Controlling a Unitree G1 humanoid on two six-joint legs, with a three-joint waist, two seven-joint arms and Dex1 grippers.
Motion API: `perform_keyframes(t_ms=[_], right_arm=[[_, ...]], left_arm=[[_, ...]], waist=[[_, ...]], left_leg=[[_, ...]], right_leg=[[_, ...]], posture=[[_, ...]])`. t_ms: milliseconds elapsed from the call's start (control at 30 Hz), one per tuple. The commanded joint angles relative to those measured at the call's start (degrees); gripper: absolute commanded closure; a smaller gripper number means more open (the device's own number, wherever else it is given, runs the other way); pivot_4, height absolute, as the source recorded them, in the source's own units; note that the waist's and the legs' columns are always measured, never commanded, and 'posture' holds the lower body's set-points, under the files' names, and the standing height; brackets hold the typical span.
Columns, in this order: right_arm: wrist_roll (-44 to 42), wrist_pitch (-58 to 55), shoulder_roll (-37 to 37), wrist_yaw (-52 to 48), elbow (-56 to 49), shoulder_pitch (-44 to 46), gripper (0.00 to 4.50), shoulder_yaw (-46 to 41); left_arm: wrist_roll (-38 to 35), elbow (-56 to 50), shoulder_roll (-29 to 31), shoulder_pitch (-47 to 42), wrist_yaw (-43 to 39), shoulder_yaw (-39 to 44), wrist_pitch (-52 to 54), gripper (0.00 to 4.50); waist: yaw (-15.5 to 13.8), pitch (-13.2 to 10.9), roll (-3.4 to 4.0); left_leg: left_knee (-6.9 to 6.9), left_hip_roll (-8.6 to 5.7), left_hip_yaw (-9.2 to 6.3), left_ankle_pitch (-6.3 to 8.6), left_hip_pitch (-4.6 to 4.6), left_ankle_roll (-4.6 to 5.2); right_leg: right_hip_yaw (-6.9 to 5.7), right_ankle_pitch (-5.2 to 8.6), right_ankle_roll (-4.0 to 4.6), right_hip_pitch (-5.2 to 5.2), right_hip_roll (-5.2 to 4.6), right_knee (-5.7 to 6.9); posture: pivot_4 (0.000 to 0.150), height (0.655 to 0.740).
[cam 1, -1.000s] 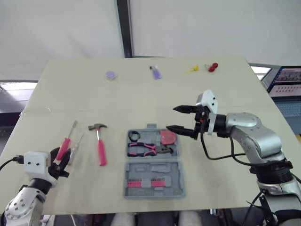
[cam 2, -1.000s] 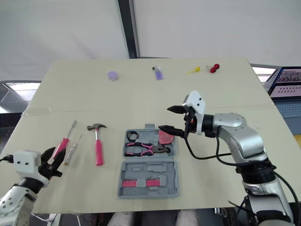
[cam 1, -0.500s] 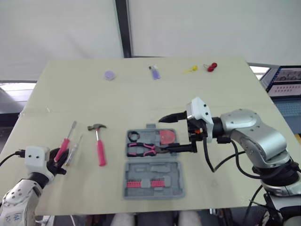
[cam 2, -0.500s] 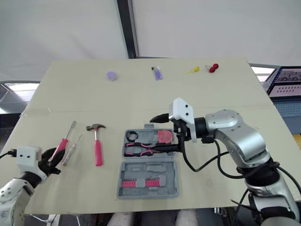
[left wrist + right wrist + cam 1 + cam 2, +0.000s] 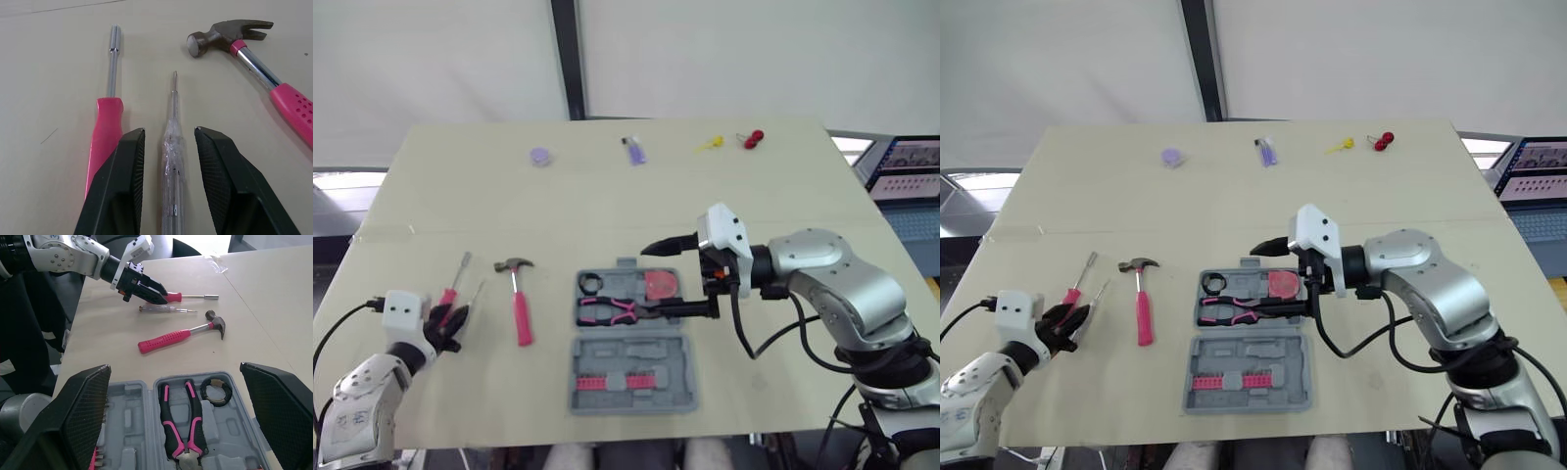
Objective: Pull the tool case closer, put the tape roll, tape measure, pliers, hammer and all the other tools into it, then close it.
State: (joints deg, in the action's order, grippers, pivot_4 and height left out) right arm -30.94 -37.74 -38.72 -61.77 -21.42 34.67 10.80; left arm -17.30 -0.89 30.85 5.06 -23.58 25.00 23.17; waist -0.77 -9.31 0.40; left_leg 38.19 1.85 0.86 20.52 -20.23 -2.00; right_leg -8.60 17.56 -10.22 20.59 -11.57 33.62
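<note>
Left end effector (image 5: 168, 130) half-open, empty, above the table (image 5: 607, 196). Tool case (image 5: 631, 377) lies open mid-table; right end effector (image 5: 644, 281) spread wide above it, empty. Hammer (image 5: 522, 311) loose beside it. Clear screwdriver (image 5: 172, 147) sits below my left fingers (image 5: 122, 186); I'd close squarely on its handle, without snagging the pink screwdriver (image 5: 105, 127) alongside.

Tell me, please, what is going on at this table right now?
The robot is packing tools into an open grey tool case. The tape roll, pliers and tape measure already lie in it, and the open right gripper hovers over that half. The left gripper is open with its fingers above a clear-handled screwdriver, next to a pink-handled screwdriver. The hammer lies outside the case.
</note>
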Motion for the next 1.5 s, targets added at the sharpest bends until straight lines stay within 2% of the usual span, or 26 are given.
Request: perform_keyframes(t_ms=[33, 833, 1433, 1500], right_arm=[[-0.35, 0.33, 0.1, 0.41, -1.5, 0.09, 0.0, -0.95], [0.16, 0.59, 0.23, 0.85, -1.02, -0.26, 0.0, -1.2], [-0.04, 0.5, 0.56, 1.26, -1.03, 0.42, 0.0, -1.31], [-0.25, 0.38, 0.66, 1.31, -1.11, 0.54, 0.0, -1.41]], left_arm=[[0.78, 0.78, 1.23, -0.94, -0.15, -0.08, -0.7, 2.74], [2.27, 11.29, 0.64, -1.47, -2.58, -1.89, -8.8, 2.74], [2.84, 13.22, -0.06, -1.54, -3.28, -4.36, -9.94, 2.74], [2.92, 13.36, -0.25, -1.61, -3.23, -4.57, -10.2, 3.28]], waist=[[0.03, 0.0, 0.0], [0.84, 0.0, -0.01], [0.65, 0.01, 0.0], [0.65, 0.01, 0.01]], left_leg=[[0.0, 0.0, 0.0, 0.0, 0.01, 0.0], [-0.05, 0.0, -0.01, 0.0, 0.02, 0.0], [-0.03, 0.0, -0.01, 0.0, 0.04, 0.0], [-0.03, 0.0, -0.01, 0.0, 0.04, 0.0]], right_leg=[[0.0, 0.0, 0.0, 0.0, 0.0, 0.0], [-0.03, 0.0, 0.0, 0.01, -0.01, 0.01], [-0.02, 0.0, 0.0, -0.01, -0.02, 0.03], [-0.02, 0.0, 0.0, -0.01, -0.02, 0.04]], posture=[[0.15, 0.74], [0.15, 0.74], [0.15, 0.74], [0.15, 0.74]])
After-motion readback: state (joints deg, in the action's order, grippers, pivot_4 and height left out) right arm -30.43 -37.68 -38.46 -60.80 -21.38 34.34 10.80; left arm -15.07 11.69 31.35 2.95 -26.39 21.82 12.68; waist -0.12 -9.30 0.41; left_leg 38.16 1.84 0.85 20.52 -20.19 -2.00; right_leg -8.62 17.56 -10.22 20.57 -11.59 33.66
